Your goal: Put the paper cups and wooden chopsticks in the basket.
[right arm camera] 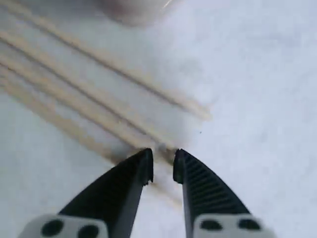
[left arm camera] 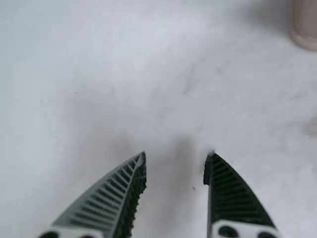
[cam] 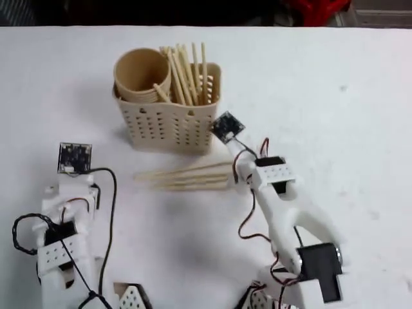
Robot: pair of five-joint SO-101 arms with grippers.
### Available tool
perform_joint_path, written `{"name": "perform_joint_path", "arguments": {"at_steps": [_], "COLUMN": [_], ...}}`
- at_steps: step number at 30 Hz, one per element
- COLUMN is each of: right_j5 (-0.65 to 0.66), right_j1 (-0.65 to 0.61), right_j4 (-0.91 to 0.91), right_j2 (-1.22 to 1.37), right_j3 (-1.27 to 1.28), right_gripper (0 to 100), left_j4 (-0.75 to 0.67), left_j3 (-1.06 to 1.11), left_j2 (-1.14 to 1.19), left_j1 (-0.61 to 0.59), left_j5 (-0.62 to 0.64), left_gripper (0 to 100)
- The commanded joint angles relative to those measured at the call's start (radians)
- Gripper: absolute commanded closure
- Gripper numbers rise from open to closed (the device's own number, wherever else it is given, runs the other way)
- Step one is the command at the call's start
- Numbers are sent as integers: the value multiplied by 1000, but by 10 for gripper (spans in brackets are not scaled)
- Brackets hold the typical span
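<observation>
Main worry: the right arm (cam: pixel 283 199) has its jaws only slightly parted, right at the very ends of the loose chopsticks (cam: pixel 187 175) fanned out on the worktop (cam: pixel 335 96) just in front of the basket (cam: pixel 167 125). I reckon an end-grab lets a stick swing out, or knocks the others apart. The left arm (cam: pixel 64 219) sits off to the side, jaws spread over bare worktop. Count: one basket, four or maybe five loose sticks, roughly eight standing chopsticks (cam: pixel 187 71) in the basket, and a nested stack of paper cups (cam: pixel 138 74) beside them, number unclear.
</observation>
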Motion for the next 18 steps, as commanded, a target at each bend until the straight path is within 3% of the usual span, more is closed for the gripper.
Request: {"name": "perform_joint_path", "arguments": {"at_steps": [1,6,11,18], "right_j5": [15,3,-161,-210], "right_j1": [-1,22,21,-54], "right_j4": [77,77,-13,-260], "right_j2": [-56,-213,-415,-282], "right_j3": [18,52,57,48], "right_gripper": [920,943,937,936], "left_j4": [-20,-20,-20,-20], "left_j3": [-3,-3,-3,-3], "left_j2": [-16,-16,-16,-16], "left_j1": [12,12,12,12], "left_j5": [-9,-9,-9,-9], "left_gripper": [797,797,797,797]}}
